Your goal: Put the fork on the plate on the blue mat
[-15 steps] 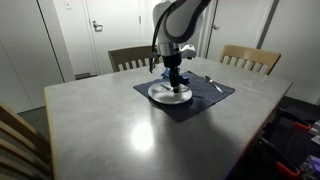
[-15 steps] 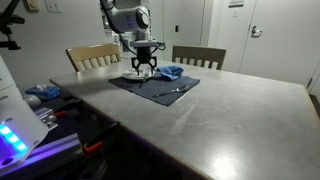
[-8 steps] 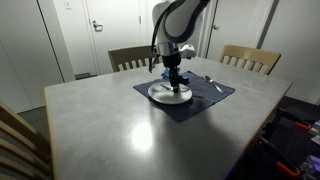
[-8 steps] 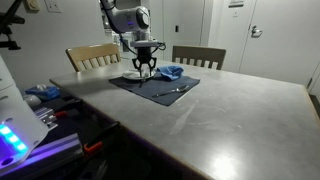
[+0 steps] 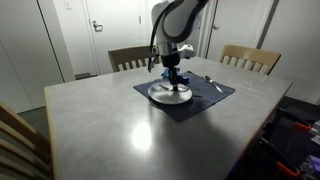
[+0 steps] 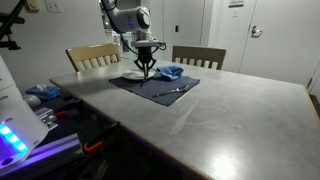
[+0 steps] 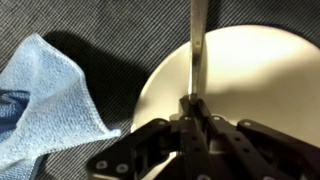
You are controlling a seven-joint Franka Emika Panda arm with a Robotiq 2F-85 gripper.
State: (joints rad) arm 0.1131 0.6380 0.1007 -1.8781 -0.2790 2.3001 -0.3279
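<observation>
A white plate (image 5: 158,94) (image 6: 129,77) (image 7: 260,80) sits on the dark blue mat (image 5: 207,100) (image 6: 150,89) (image 7: 110,30). In the wrist view a silver fork handle (image 7: 198,40) lies across the plate and runs straight into my gripper (image 7: 195,103). The jaws stand pressed together on that handle. The fork's tines are hidden. In both exterior views the gripper (image 5: 172,87) (image 6: 146,72) points down onto the plate, fingers drawn to a narrow tip.
A crumpled light blue cloth (image 7: 45,100) (image 6: 171,72) lies on the mat beside the plate. Another silver utensil (image 6: 171,91) (image 5: 213,82) rests near the mat's edge. Wooden chairs (image 5: 248,58) (image 6: 92,55) stand behind the grey table (image 5: 110,125).
The fingers have closed from a wide spread to shut on the fork handle. The arm has stayed over the plate.
</observation>
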